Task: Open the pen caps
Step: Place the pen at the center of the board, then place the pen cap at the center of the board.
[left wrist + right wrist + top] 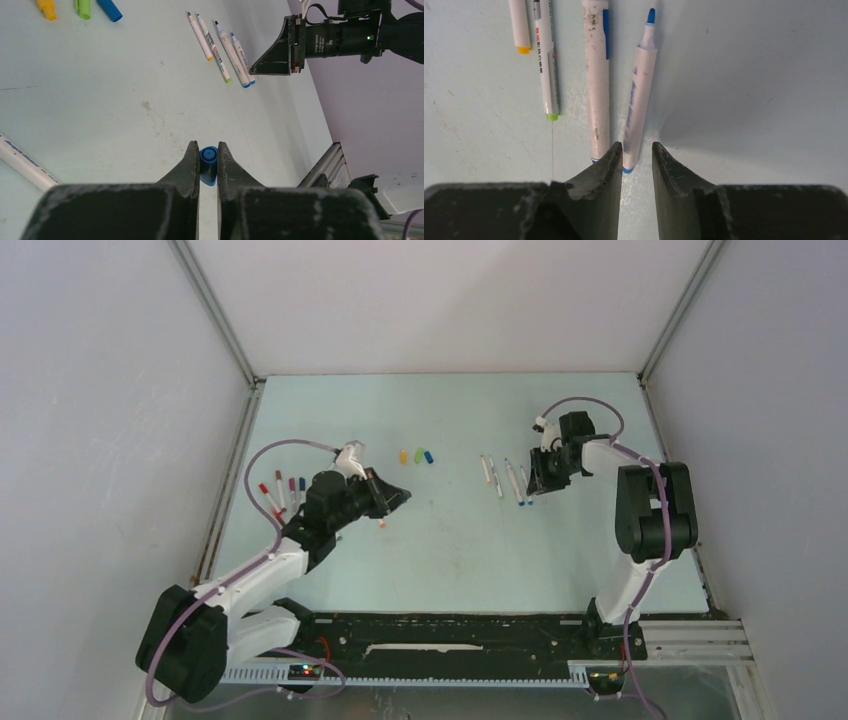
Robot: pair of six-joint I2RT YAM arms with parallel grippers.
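The left gripper (206, 149) is pinching a blue cap (208, 161), both fingers pressed against its sides, over the table (450, 550) somewhat nearer the left edge than the right; the cap is held clear of the surface. A white pen barrel (25, 165) lies on the table close by this gripper. Three loose caps sit in a tight row toward the far edge, about midway between the left and right edges: a yellow cap (404, 456), a green cap (418, 454) and a second blue cap (428, 455). Right of them four uncapped pens lie side by side — an orange-ended pen (519, 25), a green-ended pen (546, 65), a thicker white pen (596, 80) and a blue-tipped pen (639, 100). The right gripper (636, 146) is low over the last one with its fingers slightly apart, straddling the pen's back end; a gap shows between the barrel and the right-hand finger. Close to the left edge lie four capped pens (281, 487), their caps red, brownish, purple and blue.
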